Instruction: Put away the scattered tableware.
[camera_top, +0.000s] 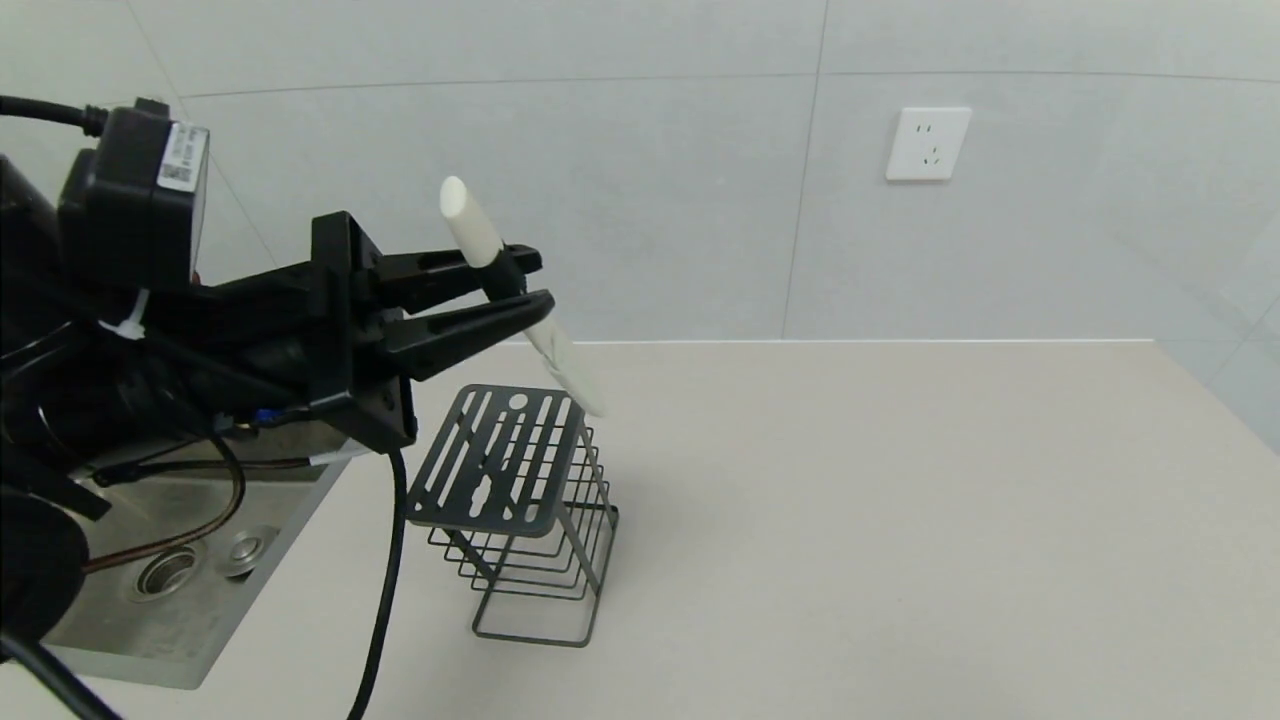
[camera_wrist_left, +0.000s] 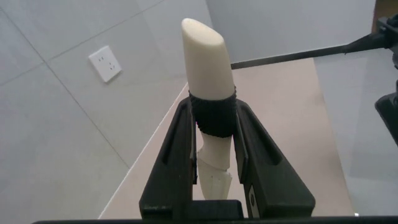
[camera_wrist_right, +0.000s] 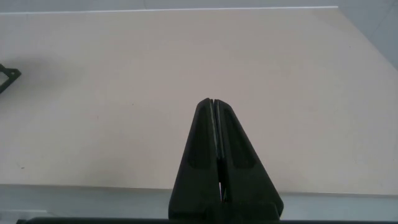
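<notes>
My left gripper (camera_top: 522, 282) is shut on a white utensil (camera_top: 468, 222) with a black collar, which looks like a knife with a pale blade. It hangs tilted, handle up, with the blade tip (camera_top: 590, 398) just above the far edge of a dark metal rack (camera_top: 497, 462). The rack has a slotted top plate over a wire basket and stands on the beige counter (camera_top: 900, 520). In the left wrist view the handle (camera_wrist_left: 205, 53) sticks up between the fingers (camera_wrist_left: 176, 143). My right gripper (camera_wrist_right: 214, 103) is shut with nothing in it, above bare counter (camera_wrist_right: 280, 68).
A steel sink (camera_top: 185, 565) with a drain lies at the left, beside the rack. A grey tiled wall with a white socket (camera_top: 928, 143) backs the counter. The counter stretches wide to the right of the rack.
</notes>
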